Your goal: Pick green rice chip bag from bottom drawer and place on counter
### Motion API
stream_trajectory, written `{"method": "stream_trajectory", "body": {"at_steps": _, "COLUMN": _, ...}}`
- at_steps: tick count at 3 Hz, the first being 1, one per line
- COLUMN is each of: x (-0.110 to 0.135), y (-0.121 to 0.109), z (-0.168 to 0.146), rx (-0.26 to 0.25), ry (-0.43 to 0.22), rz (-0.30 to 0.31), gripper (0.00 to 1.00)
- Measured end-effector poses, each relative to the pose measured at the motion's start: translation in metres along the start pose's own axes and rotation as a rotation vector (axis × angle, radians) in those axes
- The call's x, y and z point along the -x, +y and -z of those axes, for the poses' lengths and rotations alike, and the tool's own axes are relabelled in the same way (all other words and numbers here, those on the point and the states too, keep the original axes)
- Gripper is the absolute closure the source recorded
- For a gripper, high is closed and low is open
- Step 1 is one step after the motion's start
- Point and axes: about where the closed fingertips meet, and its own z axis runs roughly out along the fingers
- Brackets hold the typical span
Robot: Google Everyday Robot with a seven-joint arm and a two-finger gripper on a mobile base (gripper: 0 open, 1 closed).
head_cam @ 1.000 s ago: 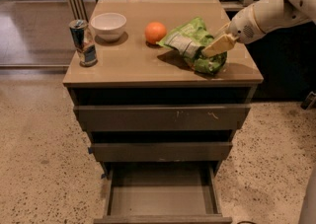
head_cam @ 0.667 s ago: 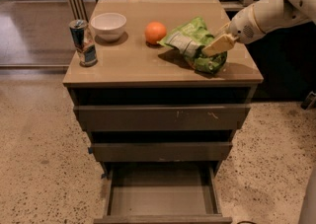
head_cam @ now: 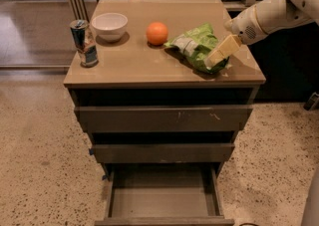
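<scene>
The green rice chip bag (head_cam: 193, 46) lies crumpled on the right part of the beige counter (head_cam: 134, 65). My gripper (head_cam: 220, 53) reaches in from the right and rests on the bag's right end, low over the counter. The bottom drawer (head_cam: 162, 197) is pulled out at the foot of the cabinet, and its flat floor is bare.
An orange (head_cam: 157, 33) sits just left of the bag. A white bowl (head_cam: 109, 25) and a drink can (head_cam: 83, 42) stand at the counter's left. The top drawer (head_cam: 164, 118) and the middle drawer (head_cam: 162, 153) stick out slightly. My white arm (head_cam: 271, 13) crosses the right edge.
</scene>
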Motion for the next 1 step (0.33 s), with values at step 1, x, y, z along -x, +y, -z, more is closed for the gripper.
{"method": "stream_trajectory", "body": {"at_steps": 1, "x": 0.0, "y": 0.0, "z": 0.0, "rx": 0.0, "ry": 0.0, "rz": 0.0, "gripper": 0.0}}
